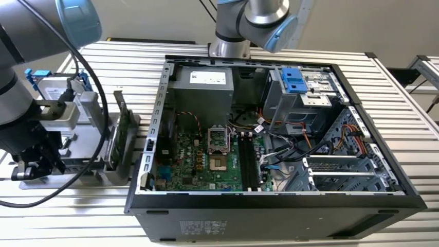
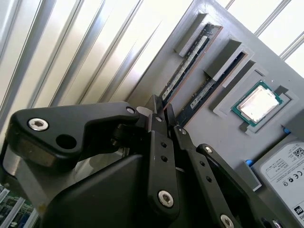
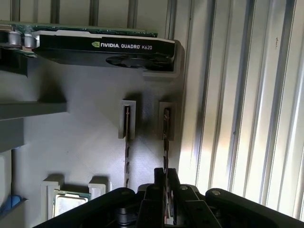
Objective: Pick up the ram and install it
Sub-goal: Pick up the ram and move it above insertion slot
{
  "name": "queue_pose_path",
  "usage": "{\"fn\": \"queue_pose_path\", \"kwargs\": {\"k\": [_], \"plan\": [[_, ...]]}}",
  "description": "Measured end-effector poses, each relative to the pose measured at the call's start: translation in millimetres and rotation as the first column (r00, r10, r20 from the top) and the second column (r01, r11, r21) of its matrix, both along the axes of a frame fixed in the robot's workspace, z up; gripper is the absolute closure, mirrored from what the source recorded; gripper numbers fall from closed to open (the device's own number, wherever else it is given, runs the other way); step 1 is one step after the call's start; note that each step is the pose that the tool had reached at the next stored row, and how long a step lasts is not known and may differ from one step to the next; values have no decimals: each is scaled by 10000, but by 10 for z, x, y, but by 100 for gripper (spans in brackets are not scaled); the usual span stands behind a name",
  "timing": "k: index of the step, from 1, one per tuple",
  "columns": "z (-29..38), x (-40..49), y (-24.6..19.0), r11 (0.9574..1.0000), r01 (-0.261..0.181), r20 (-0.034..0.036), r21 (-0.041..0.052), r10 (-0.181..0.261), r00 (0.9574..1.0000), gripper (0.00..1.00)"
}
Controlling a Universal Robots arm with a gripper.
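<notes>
Two ram sticks stand on edge in slots of a grey holder tray (image 3: 85,142). In both wrist views my gripper (image 3: 166,173) (image 2: 161,108) is down over the ram (image 3: 166,137) (image 2: 186,66) nearest the tray's edge. Its two black fingers (image 3: 156,183) are pressed against the stick's sides near its middle. The other stick (image 3: 127,137) (image 2: 209,90) stands free beside it. In the exterior view my gripper (image 1: 33,159) hangs over that tray (image 1: 82,172) at the exterior view's left, outside the open computer case (image 1: 274,200). The board's black memory slots (image 1: 248,162) lie inside the case.
The tray also carries a green graphics card (image 3: 104,47) (image 1: 122,134), a processor chip (image 2: 259,102) (image 3: 71,202) and a silver hard drive (image 2: 285,166). A second arm (image 1: 247,25) stands behind the case. Ribbed metal tabletop (image 1: 398,103) surrounds everything.
</notes>
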State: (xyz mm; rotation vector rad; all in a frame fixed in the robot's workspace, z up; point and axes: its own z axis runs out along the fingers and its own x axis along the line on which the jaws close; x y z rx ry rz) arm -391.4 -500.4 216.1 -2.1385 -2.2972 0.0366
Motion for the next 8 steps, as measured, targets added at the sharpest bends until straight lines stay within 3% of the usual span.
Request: {"fn": "queue_pose_path", "kwargs": {"k": [8], "plan": [[40, 0, 0, 10000, 4, 0, 0, -4, 10000, 100]]}}
